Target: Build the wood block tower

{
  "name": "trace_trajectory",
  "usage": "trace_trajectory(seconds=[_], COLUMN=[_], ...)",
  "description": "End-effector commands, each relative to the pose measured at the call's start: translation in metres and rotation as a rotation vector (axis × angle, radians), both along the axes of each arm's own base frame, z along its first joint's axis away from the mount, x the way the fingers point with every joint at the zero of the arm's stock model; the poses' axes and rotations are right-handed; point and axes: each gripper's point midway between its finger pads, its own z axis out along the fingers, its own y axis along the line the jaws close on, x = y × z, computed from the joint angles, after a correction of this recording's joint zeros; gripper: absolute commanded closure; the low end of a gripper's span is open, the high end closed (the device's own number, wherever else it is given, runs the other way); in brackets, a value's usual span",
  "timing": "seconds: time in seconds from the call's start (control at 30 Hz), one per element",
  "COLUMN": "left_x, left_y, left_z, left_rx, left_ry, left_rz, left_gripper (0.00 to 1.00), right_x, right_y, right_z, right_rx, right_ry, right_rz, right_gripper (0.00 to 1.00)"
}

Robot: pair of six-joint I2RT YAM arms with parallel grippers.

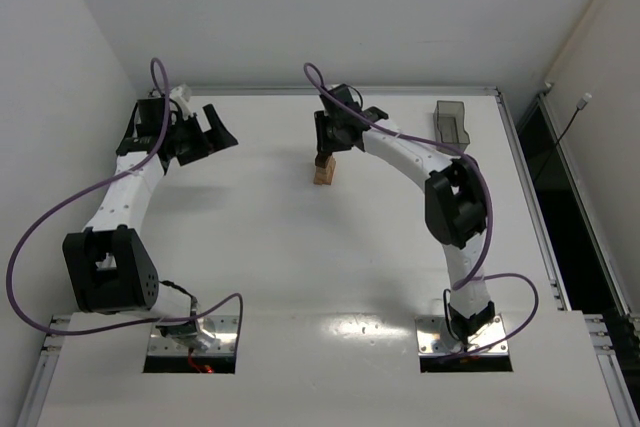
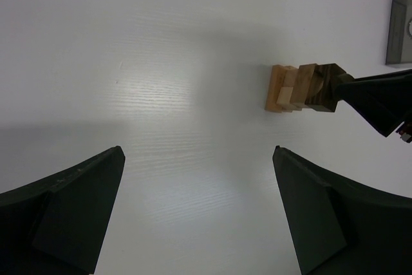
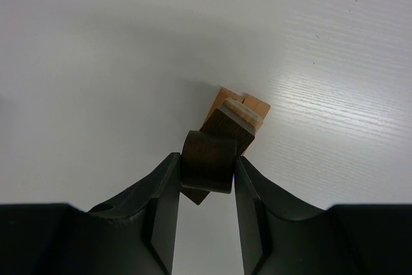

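The tower [image 1: 323, 175] is a small stack of light tan wood blocks near the table's far middle. My right gripper [image 1: 327, 152] is directly over it, shut on a dark brown rounded block [image 3: 207, 154] that rests on the stack's top. In the right wrist view the gripper [image 3: 206, 159] has a finger pressed on each side of that block, with a dark square piece and tan pieces [image 3: 247, 111] below. The left wrist view shows the tower [image 2: 286, 88] from the side, with the dark block [image 2: 325, 85] at its top. My left gripper [image 2: 198, 159] is open and empty, far to the tower's left [image 1: 215, 132].
A translucent grey tray [image 1: 453, 123] stands at the far right of the table, and its edge shows in the left wrist view [image 2: 400, 27]. The right arm arcs from its base up to the tower. The table's back rail runs behind both grippers.
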Motion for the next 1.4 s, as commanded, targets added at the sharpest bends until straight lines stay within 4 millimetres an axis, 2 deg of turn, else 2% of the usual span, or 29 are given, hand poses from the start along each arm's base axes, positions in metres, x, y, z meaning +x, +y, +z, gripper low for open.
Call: trace_trajectory(seconds=[0.0, 0.03, 0.13, 0.23, 0.33, 0.4, 0.6, 0.73, 0.8, 0.83, 0.87, 0.97, 1.0, 1.07, 1.1, 1.13, 1.17, 1.23, 1.27, 1.3, 1.37], left_x=[0.003, 0.004, 0.004, 0.003, 0.005, 0.005, 0.004, 0.002, 0.0, 0.0, -0.002, -0.006, -0.008, -0.011, -0.014, -0.012, -0.015, -0.018, -0.018, -0.023, -0.026], left_y=[-0.001, -0.001, -0.001, -0.003, -0.003, -0.003, -0.003, -0.003, -0.004, -0.004, -0.004, -0.004, -0.003, -0.005, -0.003, 0.002, 0.002, 0.014, 0.017, 0.02, 0.024], left_z=[0.004, 0.001, 0.001, 0.001, 0.003, -0.001, -0.004, 0.003, 0.003, 0.003, 0.0, -0.006, -0.008, -0.018, -0.022, -0.024, -0.033, -0.051, -0.055, -0.066, -0.068], left_rx=[-0.025, -0.033, -0.033, -0.039, -0.037, -0.039, -0.04, -0.037, -0.045, -0.045, -0.046, 0.011, 0.033, 0.095, 0.145, 0.199, 0.23, 0.293, 0.312, 0.331, 0.359], left_ry=[-0.019, -0.007, -0.007, -0.008, -0.017, -0.008, 0.001, -0.02, -0.017, -0.017, -0.008, -0.006, -0.006, 0.006, 0.006, 0.006, 0.034, 0.069, 0.073, 0.089, 0.076], left_rz=[-0.005, 0.0, 0.0, -0.007, -0.007, -0.007, -0.007, -0.007, -0.001, -0.001, -0.001, -0.045, -0.064, -0.11, -0.141, -0.128, -0.141, -0.121, -0.115, -0.126, -0.115], left_gripper=[0.0, 0.0, 0.0, 0.0, 0.0, 0.0, 0.0, 0.0, 0.0, 0.0, 0.0, 0.0, 0.0, 0.0, 0.0, 0.0, 0.0, 0.0, 0.0, 0.0, 0.0], right_x=[0.012, 0.012, 0.012, 0.012, 0.012, 0.012, 0.012, 0.015, 0.012, 0.01, 0.008, -0.004, -0.014, -0.019, -0.029, -0.034, -0.042, -0.065, -0.066, -0.076, -0.087], right_y=[0.006, 0.006, 0.006, 0.006, 0.006, 0.006, 0.004, 0.003, 0.0, -0.002, -0.004, -0.017, -0.025, -0.043, -0.051, -0.072, -0.081, -0.108, -0.112, -0.126, -0.138], right_z=[0.011, 0.011, 0.011, 0.011, 0.011, 0.011, 0.026, 0.055, 0.081, 0.087, 0.113, 0.129, 0.137, 0.14, 0.126, 0.136, 0.13, 0.102, 0.114, 0.093, 0.084], right_rx=[0.03, 0.03, 0.03, 0.03, 0.03, 0.03, 0.035, 0.051, 0.053, 0.052, 0.067, 0.008, -0.009, -0.079, -0.116, -0.149, -0.167, -0.218, -0.217, -0.238, -0.244], right_ry=[-0.042, -0.042, -0.042, -0.042, -0.042, -0.042, -0.075, -0.148, -0.205, -0.224, -0.28, -0.343, -0.362, -0.4, -0.378, -0.402, -0.385, -0.329, -0.357, -0.316, -0.306], right_rz=[0.004, 0.004, 0.004, 0.004, 0.004, 0.004, 0.019, 0.028, 0.053, 0.061, 0.072, 0.137, 0.155, 0.188, 0.212, 0.212, 0.228, 0.263, 0.266, 0.278, 0.291], right_gripper=[0.84, 0.78, 0.69, 0.61, 0.57, 0.49, 0.45, 0.45, 0.45, 0.45, 0.45, 0.42, 0.42, 0.42, 0.42, 0.41, 0.41, 0.41, 0.41, 0.41, 0.41])
